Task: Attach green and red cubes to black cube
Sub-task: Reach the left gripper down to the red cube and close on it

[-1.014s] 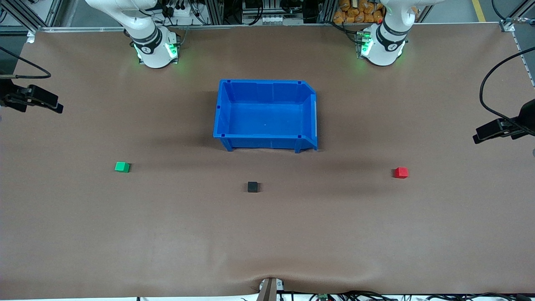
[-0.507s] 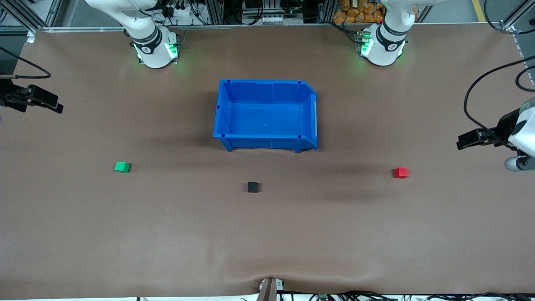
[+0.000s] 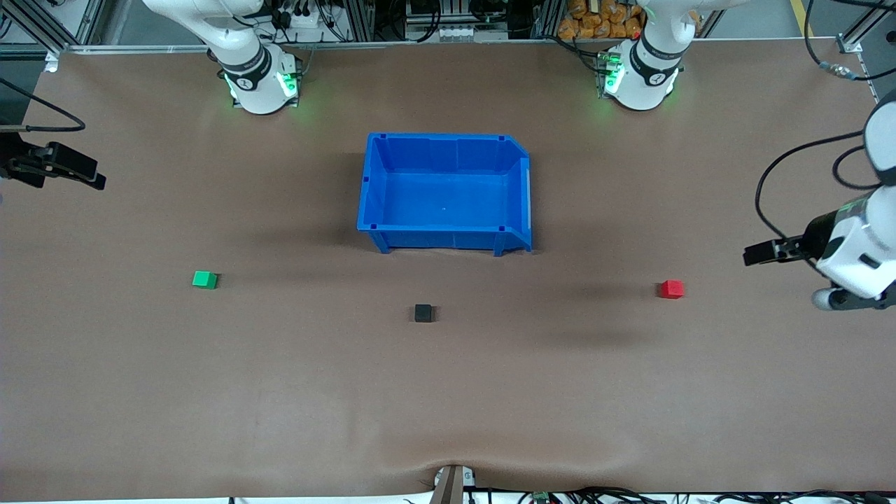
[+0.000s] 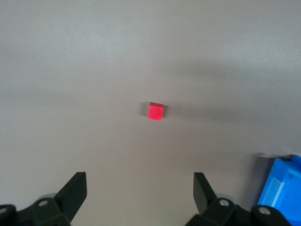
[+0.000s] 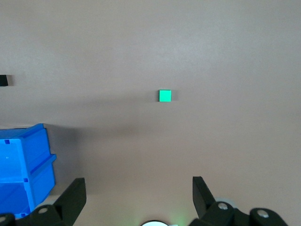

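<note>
The green cube [image 3: 204,280] lies toward the right arm's end of the table. The black cube [image 3: 423,313] lies mid-table, nearer the front camera than the blue bin [image 3: 374,192]. The red cube [image 3: 671,289] lies toward the left arm's end. My left gripper [image 3: 752,255] is open and empty in the air, to the side of the red cube toward the table's end. The left wrist view shows the red cube [image 4: 155,111] ahead of the open left gripper [image 4: 139,189]. My right gripper [image 3: 94,179] waits over its end of the table, open and empty [image 5: 138,193], with the green cube [image 5: 165,96] ahead.
The blue bin stands empty in the middle of the table, between the arm bases and the black cube. Its corner shows in the left wrist view [image 4: 282,188] and the right wrist view [image 5: 26,160]. The black cube shows at the right wrist view's edge [image 5: 3,80].
My left arm has swung in from the table's end toward the red cube, and more of it now shows. The right arm and the three cubes have not moved.
</note>
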`<state>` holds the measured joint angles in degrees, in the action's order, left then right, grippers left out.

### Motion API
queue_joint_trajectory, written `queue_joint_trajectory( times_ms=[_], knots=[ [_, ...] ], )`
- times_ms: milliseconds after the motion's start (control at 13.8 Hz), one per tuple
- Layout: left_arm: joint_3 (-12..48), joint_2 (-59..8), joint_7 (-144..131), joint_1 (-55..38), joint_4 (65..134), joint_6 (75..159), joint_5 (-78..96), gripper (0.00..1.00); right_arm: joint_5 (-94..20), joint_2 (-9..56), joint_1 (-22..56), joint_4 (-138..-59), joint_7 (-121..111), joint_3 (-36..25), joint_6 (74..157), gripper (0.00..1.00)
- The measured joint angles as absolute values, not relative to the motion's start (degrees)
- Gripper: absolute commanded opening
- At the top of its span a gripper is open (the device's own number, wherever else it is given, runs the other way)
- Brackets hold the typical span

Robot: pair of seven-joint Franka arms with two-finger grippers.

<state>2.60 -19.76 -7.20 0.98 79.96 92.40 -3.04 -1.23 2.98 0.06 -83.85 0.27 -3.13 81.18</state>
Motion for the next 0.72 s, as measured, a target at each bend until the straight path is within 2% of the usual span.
queue_joint_trajectory(
  times_ms=[362,725],
  knots=[
    [2.7,-29.7,-7.3,0.9,80.1,98.8,-3.0,1.00,-1.2,3.0,0.1,-83.8,0.3,-3.1,81.2,1.00],
    [2.7,-35.9,-7.3,0.9,80.3,103.7,-3.0,1.00,-1.2,3.0,0.1,-83.8,0.3,-3.1,81.2,1.00]
  ],
)
